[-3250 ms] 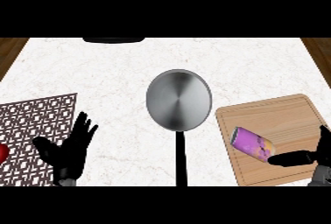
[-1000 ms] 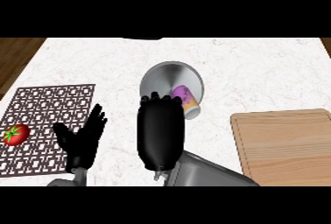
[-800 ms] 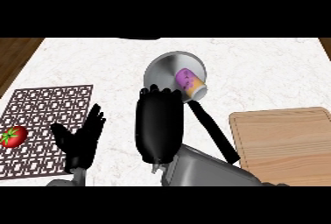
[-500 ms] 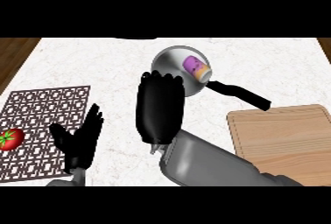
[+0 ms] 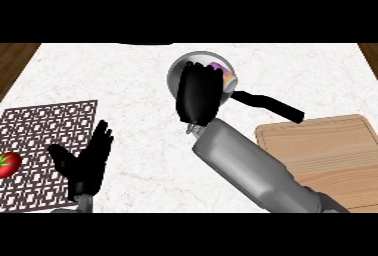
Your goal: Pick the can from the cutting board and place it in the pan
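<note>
Placing step. Right black hand reaches over round silver metal pan, back of hand up; finger state cannot be told. Purple can inside pan at far-right rim, mostly hidden; long axis unreadable. Light wooden cutting board bare. Next: move hand to can's right side. Left hand rests splayed over brown lattice mat.

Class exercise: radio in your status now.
Right hand over pan, on can. Left hand open, resting. Cutting board bare. Nothing blocking.
</note>
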Tool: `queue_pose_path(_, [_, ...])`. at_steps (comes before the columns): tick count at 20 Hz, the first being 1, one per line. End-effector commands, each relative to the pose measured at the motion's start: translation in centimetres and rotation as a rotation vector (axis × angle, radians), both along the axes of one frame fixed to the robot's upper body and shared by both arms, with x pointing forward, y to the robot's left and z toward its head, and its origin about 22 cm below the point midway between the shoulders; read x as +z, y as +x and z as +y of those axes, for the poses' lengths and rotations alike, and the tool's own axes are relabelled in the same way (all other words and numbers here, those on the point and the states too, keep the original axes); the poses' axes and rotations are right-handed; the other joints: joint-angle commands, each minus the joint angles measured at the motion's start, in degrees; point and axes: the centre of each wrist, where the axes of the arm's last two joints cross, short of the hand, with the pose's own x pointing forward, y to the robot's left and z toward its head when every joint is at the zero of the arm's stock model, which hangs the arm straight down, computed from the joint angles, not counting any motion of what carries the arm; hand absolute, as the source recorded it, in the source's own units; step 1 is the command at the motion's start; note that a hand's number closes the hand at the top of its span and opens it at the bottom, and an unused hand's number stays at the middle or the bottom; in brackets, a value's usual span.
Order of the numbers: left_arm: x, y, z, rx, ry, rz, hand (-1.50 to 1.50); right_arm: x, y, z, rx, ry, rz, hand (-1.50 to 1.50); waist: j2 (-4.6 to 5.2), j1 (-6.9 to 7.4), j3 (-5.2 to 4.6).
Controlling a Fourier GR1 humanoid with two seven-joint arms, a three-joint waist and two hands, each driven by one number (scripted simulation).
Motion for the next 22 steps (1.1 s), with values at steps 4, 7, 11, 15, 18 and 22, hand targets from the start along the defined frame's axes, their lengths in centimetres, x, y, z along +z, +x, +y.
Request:
queue_pose_path(4, [-0.4,-0.6,1.1,0.005,-0.012,0.021,0.0,-2.7,4.6,-3.4,-0.133,0.2,-0.021,1.5,0.34,-0.55,-0.13])
queue_pose_path(7, [0.3,-0.4,1.0,0.022,0.0,0.006,0.0,-5.4,5.9,-6.2,-0.136,0.206,-0.025,1.5,0.36,-0.75,-0.1])
queue_pose_path(11, [-1.6,-0.9,-0.5,-0.012,-0.007,0.02,0.0,-5.4,8.1,-7.8,-0.26,0.15,0.199,-1.5,0.97,0.2,-0.16])
queue_pose_path(15, [-0.8,0.3,0.0,-0.005,-0.016,0.006,0.0,-8.6,8.2,-10.7,-0.213,0.203,0.2,-1.5,1.06,-0.09,-0.11])
queue_pose_path(18, [-0.5,0.6,0.2,-0.004,-0.014,0.012,0.0,-7.3,9.3,-11.1,-0.173,0.191,0.121,-1.5,1.2,0.34,-0.1])
queue_pose_path(22, [-0.9,-0.2,-0.2,0.0,-0.012,0.011,0.0,-5.5,9.0,-9.2,-0.064,0.443,-0.027,-1.5,1.13,0.31,0.03])
